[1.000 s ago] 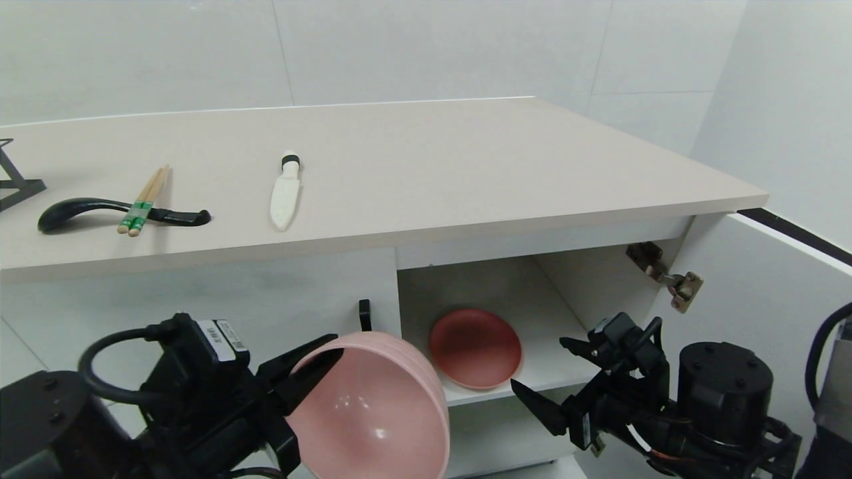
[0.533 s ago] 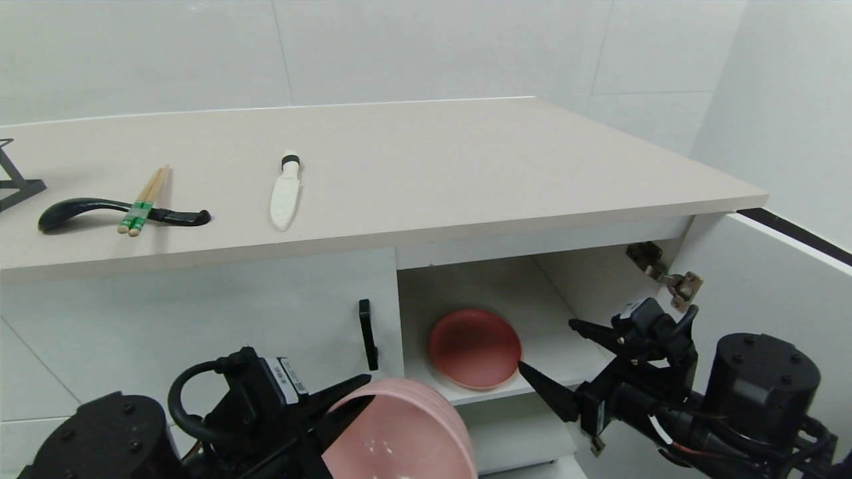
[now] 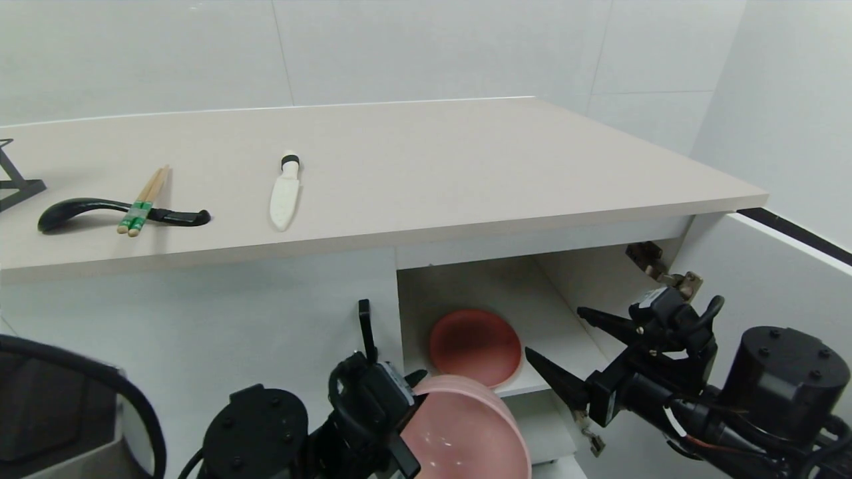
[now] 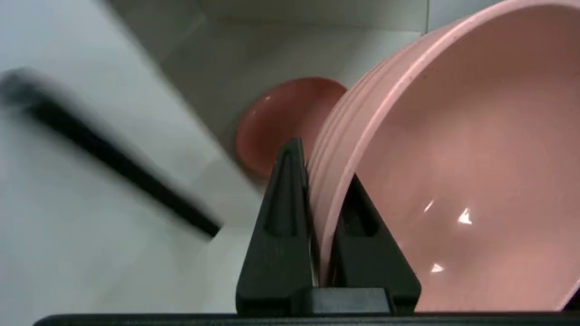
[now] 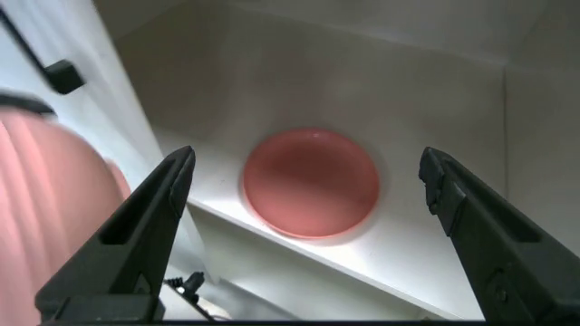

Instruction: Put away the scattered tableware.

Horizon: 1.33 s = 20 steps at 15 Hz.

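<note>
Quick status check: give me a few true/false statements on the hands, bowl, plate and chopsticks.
1. The left hand grips the pink bowl by its rim. True.
2. The red plate lies on the cabinet shelf. True.
3. The right hand is shut on the red plate. False: it is open and holds nothing.
4. The chopsticks are inside the cabinet. False: they lie on the countertop, across the black spoon.

The pale pink ribbed bowl [image 3: 466, 432] looks like smooth, glossy plastic, with bright glints inside. At twelve o'clock from it, the round red plate [image 3: 474, 346] has a duller, satin face. The beige countertop [image 3: 432, 166] is matt. On it, at ten o'clock, the pale chopsticks [image 3: 143, 199] look wooden. The brass-coloured door hinge [image 3: 687, 279] is shiny metal.
</note>
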{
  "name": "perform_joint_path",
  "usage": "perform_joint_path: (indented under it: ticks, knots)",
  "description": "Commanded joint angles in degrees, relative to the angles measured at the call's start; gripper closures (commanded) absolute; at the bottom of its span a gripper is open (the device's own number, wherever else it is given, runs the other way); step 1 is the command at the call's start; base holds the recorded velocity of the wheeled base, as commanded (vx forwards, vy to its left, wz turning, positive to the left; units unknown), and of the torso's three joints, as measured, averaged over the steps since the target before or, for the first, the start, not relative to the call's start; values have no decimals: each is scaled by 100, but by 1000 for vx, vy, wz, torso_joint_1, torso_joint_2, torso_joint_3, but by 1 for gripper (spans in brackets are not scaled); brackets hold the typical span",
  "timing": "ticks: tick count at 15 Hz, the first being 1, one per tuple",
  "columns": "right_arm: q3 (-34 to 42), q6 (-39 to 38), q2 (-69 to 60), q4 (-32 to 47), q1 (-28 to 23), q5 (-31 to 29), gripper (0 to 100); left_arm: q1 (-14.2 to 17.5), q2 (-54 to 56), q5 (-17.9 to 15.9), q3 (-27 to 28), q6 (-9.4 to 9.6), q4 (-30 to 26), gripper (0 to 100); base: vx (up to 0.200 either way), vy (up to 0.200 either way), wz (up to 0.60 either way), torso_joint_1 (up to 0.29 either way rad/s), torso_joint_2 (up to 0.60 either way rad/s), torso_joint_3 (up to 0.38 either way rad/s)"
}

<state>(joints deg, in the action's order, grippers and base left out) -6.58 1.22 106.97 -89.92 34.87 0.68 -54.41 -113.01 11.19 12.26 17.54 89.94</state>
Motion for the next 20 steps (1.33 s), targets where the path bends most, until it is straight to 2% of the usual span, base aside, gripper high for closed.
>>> perform_joint_path:
  ticks: [1, 4, 5, 7, 9, 11, 14, 20]
  knots:
    - [-18, 1, -10, -8, -59, 2, 0, -35, -371, 23, 233, 12, 6, 100, 0, 0, 0, 0, 0, 0]
    - [-18, 19, -36, -8, -85, 2, 0, 18, -380, 23, 681, 118, 6, 100, 0, 0, 0, 0, 0, 0]
    - [-18, 19, -150, -8, -94, 2, 0, 18, -433, 111, 857, 223, 6, 100, 0, 0, 0, 0, 0, 0]
    - [-10, 19, -353, -8, -76, 2, 0, 18, -863, 445, 1120, 267, 6, 100, 0, 0, 0, 0, 0, 0]
    - [-1, 28, -353, -8, -59, 2, 0, 9, -1083, 507, 1419, 276, 6, 100, 0, 0, 0, 0, 0, 0]
    - [-1, 28, -353, -8, -59, 2, 0, 9, -1276, 788, 1612, 267, 6, 100, 0, 0, 0, 0, 0, 0]
    - [8, 36, -353, -8, -41, 2, 0, -9, -1294, 823, 1815, 267, 6, 100, 0, 0, 0, 0, 0, 0]
    - [113, 36, -282, -8, 99, 2, 0, 18, -1663, 1606, 2852, 171, 6, 100, 0, 0, 0, 0, 0, 0]
